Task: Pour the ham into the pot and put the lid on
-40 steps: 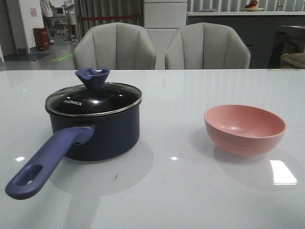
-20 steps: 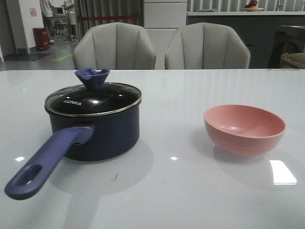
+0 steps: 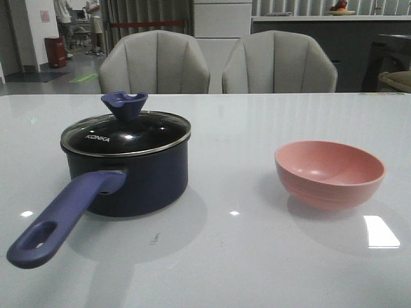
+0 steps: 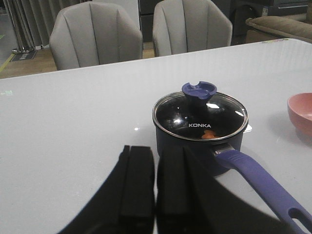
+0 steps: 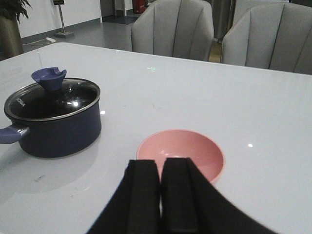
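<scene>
A glossy white table (image 3: 257, 256) filled most of the front view, with two grey chairs (image 3: 154, 63) behind it along the top of the frame. At left of centre stood the pot (image 3: 131, 176), a dark navy saucepan whose long blue-purple handle (image 3: 61, 218) ran toward the lower left corner. The lid (image 3: 126, 133), clear glass with a steel rim and white "KONKA" lettering, sat level on the pot's rim, its blue flared knob (image 3: 124, 104) upright on top. At right of centre, well apart from the pot, stood a pink bowl (image 3: 330, 173), and its inside looked bare. In the left wrist view, a few orange-pink bits of ham (image 4: 208, 136) showed through the glass just under the lettering, so the ham appeared to lie inside the covered pot; that would explain the bare bowl and the seated lid, and the task looked complete. Neither arm appeared in the front view. The left gripper (image 4: 155, 187), at the bottom of its own view, had its black fingers pressed together on nothing. The right gripper (image 5: 161, 195) was likewise clenched and empty, hanging above the bowl's near edge.
</scene>
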Tool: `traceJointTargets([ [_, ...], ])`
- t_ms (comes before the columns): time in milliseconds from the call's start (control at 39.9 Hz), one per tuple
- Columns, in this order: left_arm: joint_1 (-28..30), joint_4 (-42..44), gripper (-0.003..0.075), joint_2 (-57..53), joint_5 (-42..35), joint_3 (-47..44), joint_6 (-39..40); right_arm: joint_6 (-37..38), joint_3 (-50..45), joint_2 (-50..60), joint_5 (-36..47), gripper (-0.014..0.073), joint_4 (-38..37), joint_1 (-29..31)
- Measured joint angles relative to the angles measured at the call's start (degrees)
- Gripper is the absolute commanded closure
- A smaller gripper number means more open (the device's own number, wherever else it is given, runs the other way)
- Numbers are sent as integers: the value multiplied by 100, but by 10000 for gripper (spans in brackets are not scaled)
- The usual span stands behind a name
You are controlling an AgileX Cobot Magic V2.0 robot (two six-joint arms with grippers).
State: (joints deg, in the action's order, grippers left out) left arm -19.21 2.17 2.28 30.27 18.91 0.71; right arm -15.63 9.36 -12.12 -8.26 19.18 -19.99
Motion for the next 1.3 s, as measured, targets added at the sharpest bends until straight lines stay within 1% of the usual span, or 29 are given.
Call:
traceJointTargets([
  [176, 0, 0, 607, 0, -105, -43, 0, 0, 0, 0, 0, 417, 0, 0],
  [276, 116, -10, 607, 0, -659, -280, 0, 0, 0, 0, 0, 417, 0, 0],
  [326, 271, -10, 607, 0, -1012, -483, 0, 0, 0, 0, 0, 417, 0, 0],
  [476, 1017, -93, 607, 0, -1905, -1187, 0, 0, 0, 0, 0, 417, 0, 0],
  [552, 1356, -144, 607, 0, -2364, -1548, 209, 0, 0, 0, 0, 417, 0, 0],
  [652, 1649, -158, 607, 0, -2853, -1910, 564, 0, 0, 0, 0, 417, 0, 0],
  [752, 1727, -158, 607, -31, -3027, -1923, 682, 0, 0, 0, 0, 417, 0, 0],
  [1304, 1740, -147, 607, -101, -2861, -1923, 726, 0, 0, 0, 0, 417, 0, 0],
])
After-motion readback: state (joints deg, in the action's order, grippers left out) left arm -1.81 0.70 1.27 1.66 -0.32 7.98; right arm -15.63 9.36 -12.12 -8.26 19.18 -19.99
